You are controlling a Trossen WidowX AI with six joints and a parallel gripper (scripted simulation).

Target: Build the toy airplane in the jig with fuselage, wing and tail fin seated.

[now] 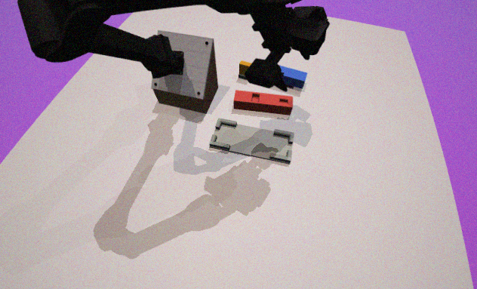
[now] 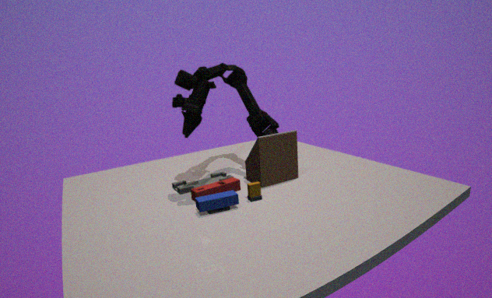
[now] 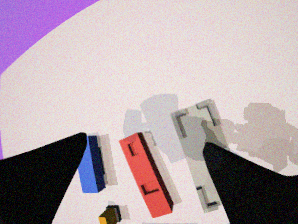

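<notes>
fuselage (image 1: 263,100) (image 2: 216,187) (image 3: 146,174) laid beside cradle (image 1: 250,139) (image 2: 202,183) (image 3: 197,160), unseated.
the gripper (image 1: 267,74) (image 2: 187,134) (image 3: 147,144) is held above the table (image 1: 358,179) (image 2: 156,243) (image 3: 75,90), its fingers spread wide, with nothing gripped.

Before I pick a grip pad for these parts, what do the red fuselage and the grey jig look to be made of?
The red fuselage looks like matte plastic or painted wood: flat, even colour, crisp edges, no grain visible. The grey jig seems matte plastic, perhaps painted metal: uniform pale grey without bright glints.
</notes>
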